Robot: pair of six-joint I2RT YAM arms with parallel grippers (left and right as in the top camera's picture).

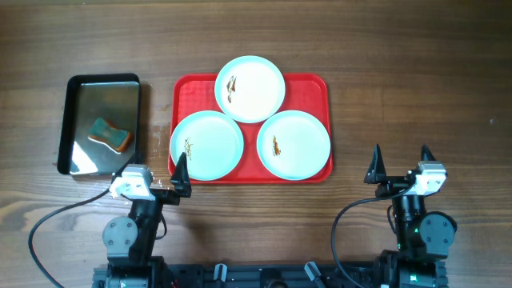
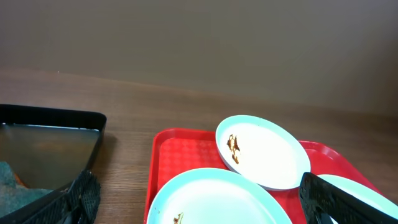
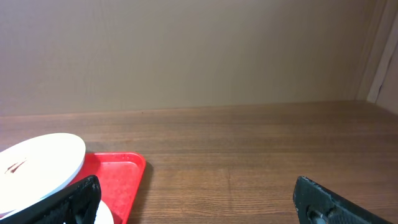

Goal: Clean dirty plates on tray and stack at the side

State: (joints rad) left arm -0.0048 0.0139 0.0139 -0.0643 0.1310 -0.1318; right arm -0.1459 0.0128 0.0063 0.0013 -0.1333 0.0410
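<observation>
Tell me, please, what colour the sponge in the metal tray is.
The sponge is teal with an orange edge, clearest in the overhead view.

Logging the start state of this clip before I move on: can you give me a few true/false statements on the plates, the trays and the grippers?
1. The far plate, the left plate and the right plate all lie on the red tray. True.
2. Each of them bears a small brown smear. True.
3. The sponge lies on the red tray. False: it lies in the metal tray beside it.
4. The left gripper grips the sponge. False: it is open and holds nothing.
5. The right gripper is shut on a plate. False: it is open, apart from the plates.
</observation>
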